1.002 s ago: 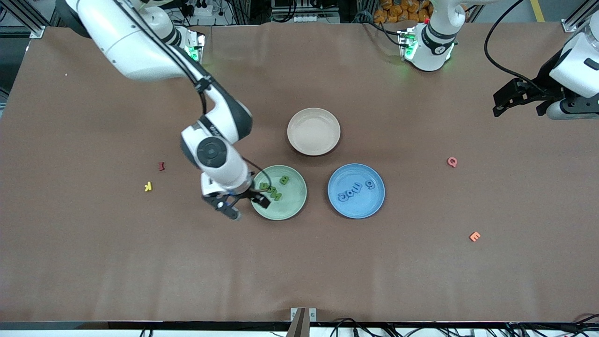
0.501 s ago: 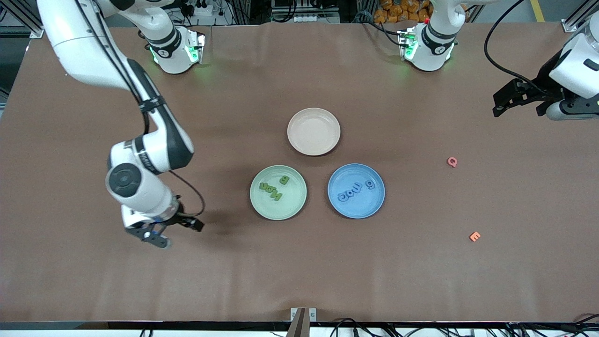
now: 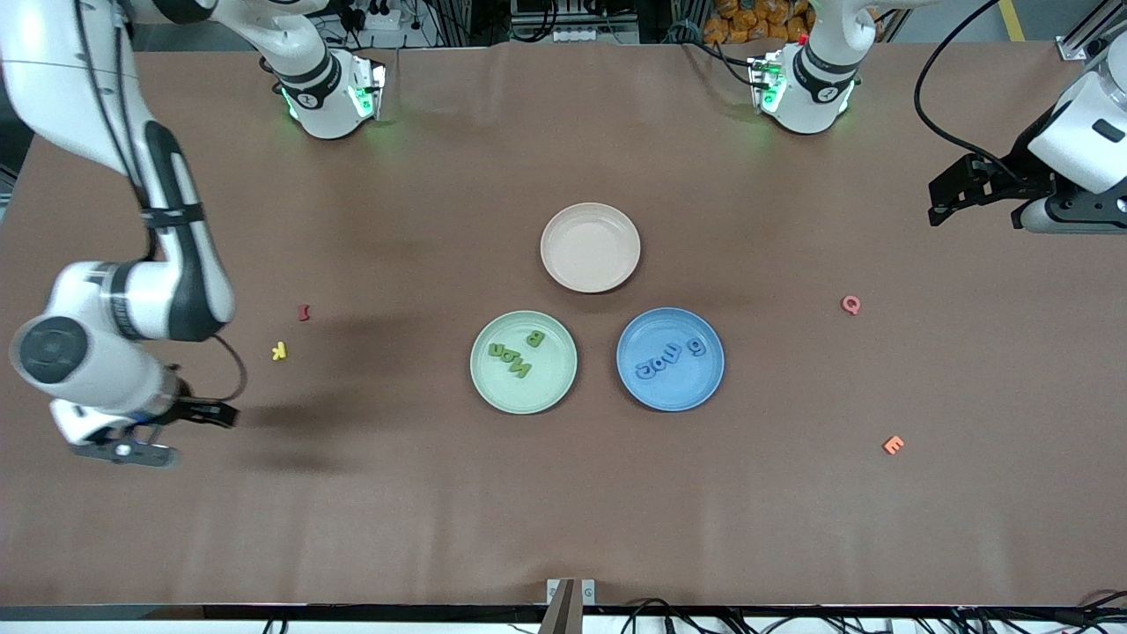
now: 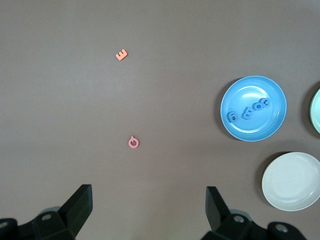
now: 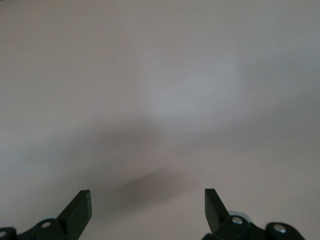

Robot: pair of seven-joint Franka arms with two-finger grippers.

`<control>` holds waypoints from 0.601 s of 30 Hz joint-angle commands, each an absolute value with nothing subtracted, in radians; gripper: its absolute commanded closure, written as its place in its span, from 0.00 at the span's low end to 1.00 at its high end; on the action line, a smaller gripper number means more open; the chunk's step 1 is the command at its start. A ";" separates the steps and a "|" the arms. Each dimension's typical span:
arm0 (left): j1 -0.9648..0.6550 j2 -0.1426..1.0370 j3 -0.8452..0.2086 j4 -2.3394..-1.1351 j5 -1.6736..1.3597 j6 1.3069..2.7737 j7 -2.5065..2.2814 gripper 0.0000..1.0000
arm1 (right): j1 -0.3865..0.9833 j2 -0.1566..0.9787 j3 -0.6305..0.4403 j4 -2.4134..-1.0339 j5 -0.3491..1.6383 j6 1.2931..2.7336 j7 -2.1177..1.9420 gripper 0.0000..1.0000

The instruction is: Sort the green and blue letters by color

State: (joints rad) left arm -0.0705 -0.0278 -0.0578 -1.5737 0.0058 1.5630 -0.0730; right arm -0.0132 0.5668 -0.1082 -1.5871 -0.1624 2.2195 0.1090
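The green letters lie in the pale green plate. The blue letters lie in the blue plate. My right gripper is open and empty, over bare table at the right arm's end; its wrist view shows only tabletop between its open fingers. My left gripper is open and empty, and waits high over the left arm's end. Its wrist view shows the blue plate with the blue letters.
An empty cream plate stands farther from the camera than the two colored plates. A yellow K and a red piece lie toward the right arm's end. A pink Q and an orange E lie toward the left arm's end.
My right gripper has swung away from the green plate's rim to the right arm's end of the table, open and empty. The left arm has barely moved.
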 commanded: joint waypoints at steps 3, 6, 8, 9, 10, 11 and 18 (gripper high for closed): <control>-0.066 -0.031 -0.058 -1.572 0.014 1.569 -0.051 0.00 | -0.089 0.425 -0.117 -1.657 -0.138 2.139 -0.044 0.00; -0.066 -0.031 -0.058 -1.572 0.014 1.569 -0.046 0.00 | -0.100 0.376 -0.117 -1.655 -0.130 2.088 -0.046 0.00; -0.066 -0.031 -0.058 -1.572 0.014 1.569 -0.046 0.00 | -0.107 0.345 -0.117 -1.654 -0.123 2.048 -0.046 0.00; -0.066 -0.031 -0.058 -1.572 0.014 1.569 -0.046 0.00 | -0.110 0.330 -0.117 -1.651 -0.115 2.027 -0.046 0.00; -0.066 -0.031 -0.058 -1.572 0.014 1.569 -0.046 0.00 | -0.113 0.316 -0.117 -1.649 -0.107 2.008 -0.046 0.00; -0.066 -0.031 -0.058 -1.572 0.014 1.569 -0.048 0.00 | -0.114 0.304 -0.117 -1.649 -0.101 1.987 -0.045 0.00; -0.067 -0.028 -0.060 -1.571 0.018 1.569 -0.040 0.00 | -0.127 0.213 -0.110 -1.631 -0.022 1.827 -0.044 0.00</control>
